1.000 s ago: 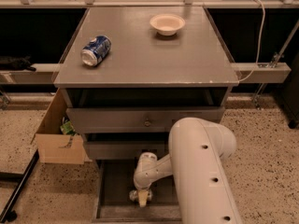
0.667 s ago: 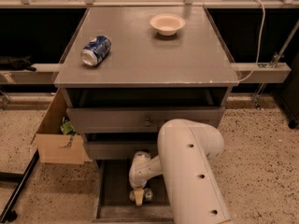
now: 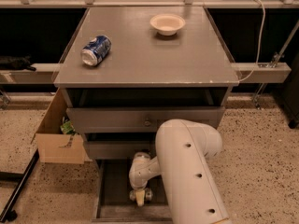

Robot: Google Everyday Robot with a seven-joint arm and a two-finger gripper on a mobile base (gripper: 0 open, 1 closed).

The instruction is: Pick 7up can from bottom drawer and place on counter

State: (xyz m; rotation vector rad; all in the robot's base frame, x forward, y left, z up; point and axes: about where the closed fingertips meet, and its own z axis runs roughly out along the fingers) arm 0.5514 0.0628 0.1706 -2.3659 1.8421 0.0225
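While the gripper (image 3: 140, 197) hangs low inside the bottom drawer (image 3: 110, 190), its hold impossible to tell and the 7up can seemingly hidden beneath it, a straight, slow lift suits best.

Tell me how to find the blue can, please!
Look at the big grey cabinet's flat counter. The blue and white can lies on its side near the left edge, far from the gripper, which is down in the open bottom drawer. Its only neighbour up there is a round cream bowl toward the back.
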